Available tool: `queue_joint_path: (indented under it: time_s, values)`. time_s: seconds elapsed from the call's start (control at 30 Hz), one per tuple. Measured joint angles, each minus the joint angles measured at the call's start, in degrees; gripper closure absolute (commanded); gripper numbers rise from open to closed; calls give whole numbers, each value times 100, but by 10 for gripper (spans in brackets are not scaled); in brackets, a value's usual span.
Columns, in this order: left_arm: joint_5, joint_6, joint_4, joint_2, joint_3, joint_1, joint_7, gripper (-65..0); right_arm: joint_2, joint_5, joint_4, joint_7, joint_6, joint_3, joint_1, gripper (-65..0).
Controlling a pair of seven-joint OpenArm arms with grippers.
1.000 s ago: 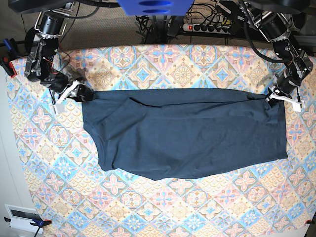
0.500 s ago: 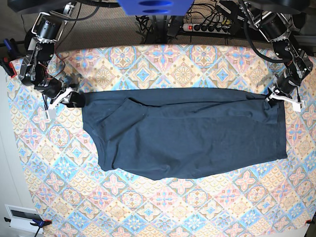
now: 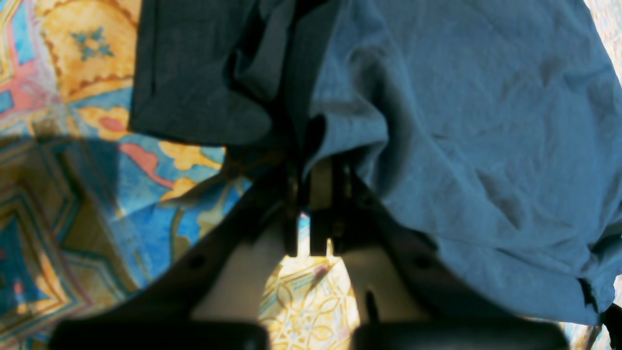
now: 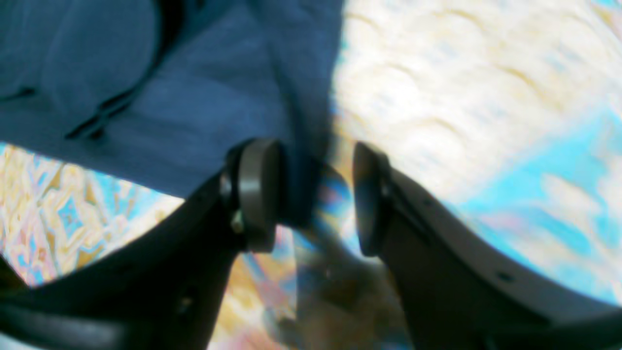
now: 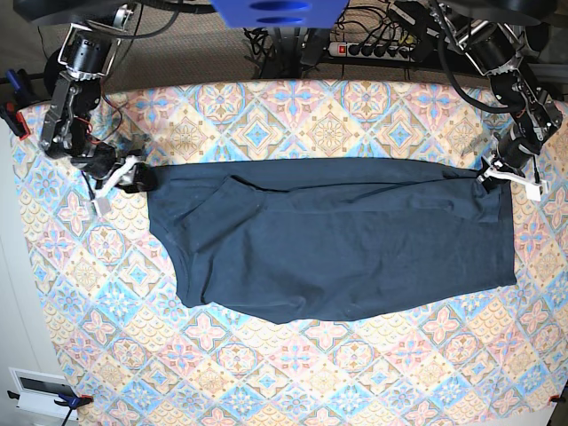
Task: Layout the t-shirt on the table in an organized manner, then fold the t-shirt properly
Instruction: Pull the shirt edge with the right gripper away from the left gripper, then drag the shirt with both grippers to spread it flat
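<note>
T-shirt (image 5: 337, 244) lies spread flat across the middle of the worktop (image 5: 293, 373), long side running left to right in the base view, one fold ridge near its far edge. Worktop cloth is tile-patterned: blue, pink, cream diamonds and floral medallions. Behind the far edge: dark floor, a power strip (image 5: 377, 49) with tangled cables, a blue mount (image 5: 280, 12) top centre. White box (image 5: 40, 393) at the near left corner, partly cut off.

My left gripper (image 5: 508, 173) sits at the shirt's far corner on the base view's right; jaws pressed together, pinching the shirt edge. Left wrist view shows cloth bunched over the jaws and draping across them, so the pinch point itself is mostly covered and in shadow.

My right gripper (image 5: 120, 177) is at the opposite far corner, jaws spread. Right wrist view is blurred: a fold of shirt hangs between the two round pads (image 4: 255, 194), close against one, clear of the other. Can't tell if cloth touches that pad.

Both arms' upper parts are cut off by the frame top.
</note>
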Motion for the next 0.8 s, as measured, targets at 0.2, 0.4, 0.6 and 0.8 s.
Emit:
queue_joint_path:
  time_s: [0.2, 0.4, 0.6, 0.8]
  values:
    - [0, -2, 0, -2, 0, 0, 0, -2, -33, 55, 76, 15, 24, -387, -2, -242]
    - [0, -2, 0, -2, 0, 2, 0, -2, -44, 37, 74, -50, 22, -376, -4, -57]
    - [-9, -4, 4, -2, 2, 297, -33, -2, -57, 306, 109, -184, -2, -275, -57, 0]
    - [-234, -28, 26, -221, -2, 688, -76, -2, -59, 979, 634, -588, 11, 59, -855, 0]
